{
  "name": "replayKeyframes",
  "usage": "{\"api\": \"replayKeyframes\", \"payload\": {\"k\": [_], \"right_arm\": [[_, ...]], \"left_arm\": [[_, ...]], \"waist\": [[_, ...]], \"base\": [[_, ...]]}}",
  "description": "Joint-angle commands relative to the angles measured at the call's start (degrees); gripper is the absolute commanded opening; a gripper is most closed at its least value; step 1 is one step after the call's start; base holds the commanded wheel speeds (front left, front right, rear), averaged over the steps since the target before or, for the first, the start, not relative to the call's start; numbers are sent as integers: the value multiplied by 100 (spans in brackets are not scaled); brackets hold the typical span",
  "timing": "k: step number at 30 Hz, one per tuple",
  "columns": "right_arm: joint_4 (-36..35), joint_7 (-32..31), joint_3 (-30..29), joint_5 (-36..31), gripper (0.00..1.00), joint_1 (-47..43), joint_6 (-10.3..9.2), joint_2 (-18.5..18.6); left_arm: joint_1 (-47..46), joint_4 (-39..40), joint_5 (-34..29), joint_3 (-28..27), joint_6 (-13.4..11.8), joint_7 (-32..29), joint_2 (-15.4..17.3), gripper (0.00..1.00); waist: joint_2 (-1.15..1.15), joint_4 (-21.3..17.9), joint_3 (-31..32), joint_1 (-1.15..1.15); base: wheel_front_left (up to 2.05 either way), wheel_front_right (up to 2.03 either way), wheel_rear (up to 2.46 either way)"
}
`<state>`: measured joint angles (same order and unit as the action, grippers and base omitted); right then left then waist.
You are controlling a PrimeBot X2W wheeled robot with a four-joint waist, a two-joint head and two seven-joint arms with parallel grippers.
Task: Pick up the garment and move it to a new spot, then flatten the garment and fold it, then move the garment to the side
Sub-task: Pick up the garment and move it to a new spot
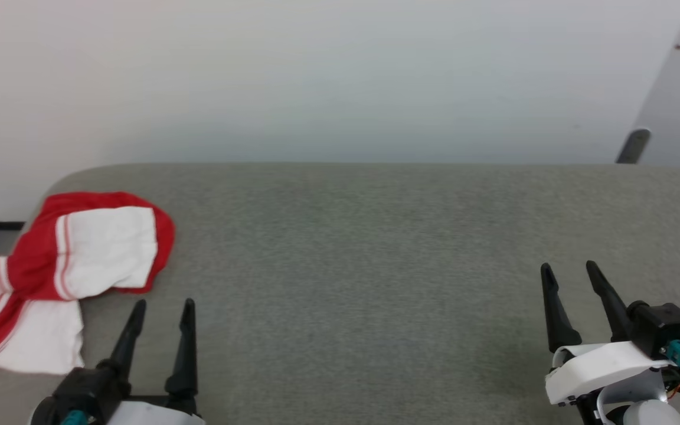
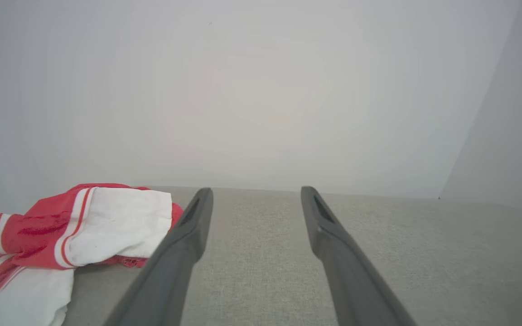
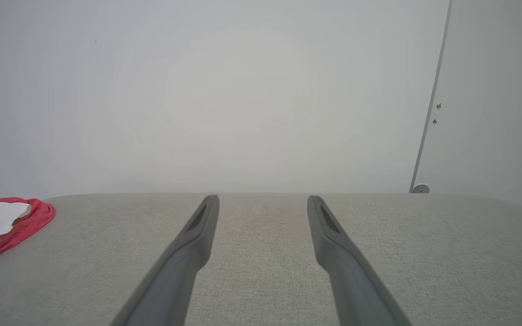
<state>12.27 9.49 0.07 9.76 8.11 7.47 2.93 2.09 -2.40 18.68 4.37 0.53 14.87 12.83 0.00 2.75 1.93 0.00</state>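
— Where is the soft red-and-white jersey garment?

— Bunched at the far left of the grey fabric-covered desk, its lower white part lying at the left edge. It looks rumpled rather than folded.

— And the arms?

— The left gripper has its jaws wide and empty, with its fingertips well above the desk, short of the cloth and to its right. The right gripper is wide and empty too, well apart from the cloth on the other side of the desk.

— So which step is this?

— The first, I'd judge: the pick-up is not yet begun.

— What does the next move call for?

— Probably a reach down and to the left by the left gripper, closing on a raised fold of cloth. Then it would lift and carry the cloth toward the bare middle, where both arms can spread it.
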Motion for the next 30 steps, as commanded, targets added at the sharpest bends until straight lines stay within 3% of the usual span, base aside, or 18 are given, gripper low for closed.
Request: {"api": "replayKeyframes", "payload": {"k": [1, 21, 30], "right_arm": [[11, -18, 50, 20, 100, -41, 4, -7], [262, -45, 715, 250, 100, 133, 3, -8], [385, -55, 847, 279, 100, 249, 3, -6]], "left_arm": [[-6, -6, 55, -55, -61, -22, 41, 100], [187, 143, 228, -500, -555, -262, 152, 100], [197, 212, 416, -513, -581, -387, 82, 100]], "waist": [[0, 278, 65, 0], [0, 2012, 361, 0], [0, 2308, 296, 0]], "base": [[0, 0, 0], [0, 0, 0], [0, 0, 0]]}}
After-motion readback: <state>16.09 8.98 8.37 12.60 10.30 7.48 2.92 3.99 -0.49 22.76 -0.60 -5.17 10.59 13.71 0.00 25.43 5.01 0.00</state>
